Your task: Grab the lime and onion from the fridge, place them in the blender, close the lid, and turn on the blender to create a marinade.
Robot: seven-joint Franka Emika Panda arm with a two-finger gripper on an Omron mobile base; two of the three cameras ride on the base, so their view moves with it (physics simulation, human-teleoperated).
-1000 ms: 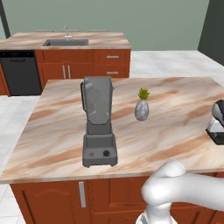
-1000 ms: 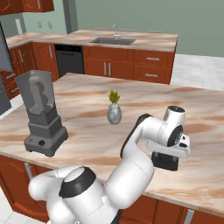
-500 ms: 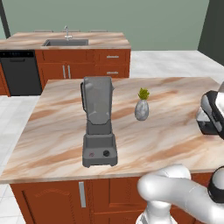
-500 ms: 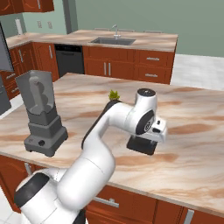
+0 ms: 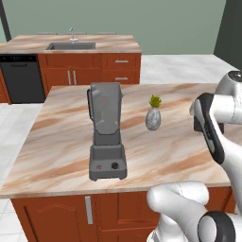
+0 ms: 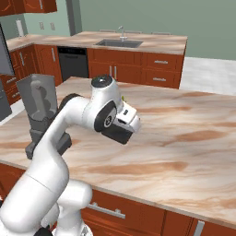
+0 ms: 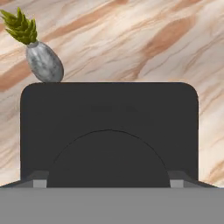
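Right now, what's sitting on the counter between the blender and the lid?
A small grey vase with green leaves, standing right of the blender in the left base view and beyond the lid in the hand view.

Bare counter (image 5: pixel 61 142) surrounds the blender (image 5: pixel 107 132); vase (image 5: pixel 152 118) stands near

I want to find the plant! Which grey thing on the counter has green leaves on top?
The small grey vase, right of the blender. Spiky green leaves sprout from it; the blender is taller, darker and boxy.
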